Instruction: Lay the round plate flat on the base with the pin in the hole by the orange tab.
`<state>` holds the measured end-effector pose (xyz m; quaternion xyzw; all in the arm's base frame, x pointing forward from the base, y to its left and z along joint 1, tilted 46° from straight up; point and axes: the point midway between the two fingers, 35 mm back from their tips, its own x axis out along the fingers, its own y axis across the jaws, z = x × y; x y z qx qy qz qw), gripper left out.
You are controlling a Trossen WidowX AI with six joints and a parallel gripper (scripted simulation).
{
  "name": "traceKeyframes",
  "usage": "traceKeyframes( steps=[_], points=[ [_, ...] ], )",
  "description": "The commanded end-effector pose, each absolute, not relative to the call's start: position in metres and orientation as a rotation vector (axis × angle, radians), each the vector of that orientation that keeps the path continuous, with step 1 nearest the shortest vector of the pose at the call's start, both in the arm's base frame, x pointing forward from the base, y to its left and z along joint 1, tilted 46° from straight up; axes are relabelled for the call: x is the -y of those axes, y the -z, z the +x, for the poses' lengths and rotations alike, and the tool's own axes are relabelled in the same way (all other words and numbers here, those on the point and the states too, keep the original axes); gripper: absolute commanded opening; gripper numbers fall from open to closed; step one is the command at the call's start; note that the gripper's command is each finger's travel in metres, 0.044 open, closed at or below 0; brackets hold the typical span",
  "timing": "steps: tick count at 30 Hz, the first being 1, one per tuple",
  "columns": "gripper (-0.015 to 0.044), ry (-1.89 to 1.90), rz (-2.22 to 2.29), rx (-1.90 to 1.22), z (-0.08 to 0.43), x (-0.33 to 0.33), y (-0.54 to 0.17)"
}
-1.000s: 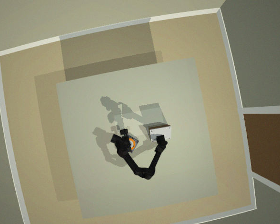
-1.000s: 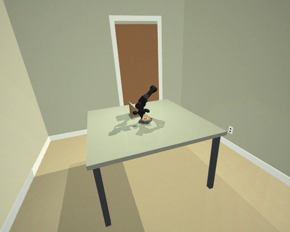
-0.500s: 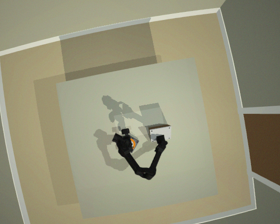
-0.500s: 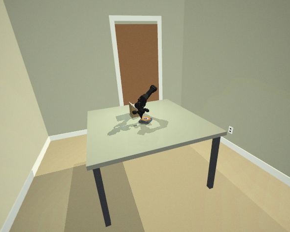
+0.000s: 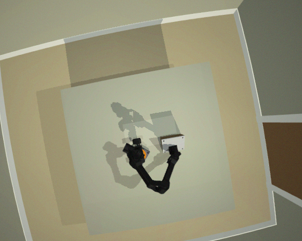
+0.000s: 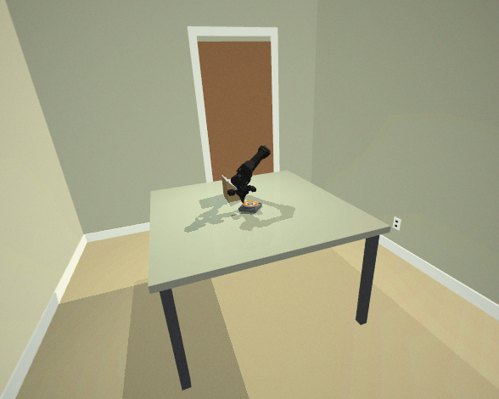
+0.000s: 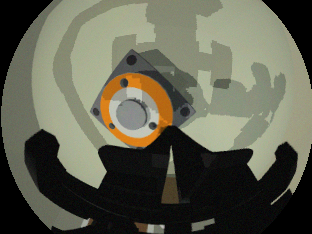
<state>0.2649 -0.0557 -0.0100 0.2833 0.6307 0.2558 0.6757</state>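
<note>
While seated on its base (image 7: 175,89), plate (image 7: 158,97) rings post (image 7: 132,115)

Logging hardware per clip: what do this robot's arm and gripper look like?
The arm is all matte black, built of chunky blocky links with rounded joints, on a white box base. The gripper is black too, with two tapered fingers. No cables or markings are visible.

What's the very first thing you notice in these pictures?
The bright orange round plate catches the eye, lying on a dark grey square base near the middle of the pale green table. A black robot arm bends over it, its shut gripper at the plate's edge. Behind stands a brown door.
</note>
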Motion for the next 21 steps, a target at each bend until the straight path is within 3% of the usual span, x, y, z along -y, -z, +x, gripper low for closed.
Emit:
traceKeyframes(
  steps=[1, 21],
  points=[
    [0.0, -0.579, 0.639, -1.436, 0.257, 0.0529, 0.0114],
    [0.0, -0.579, 0.639, -1.436, 0.25, 0.0534, 0.0062]
  ],
)
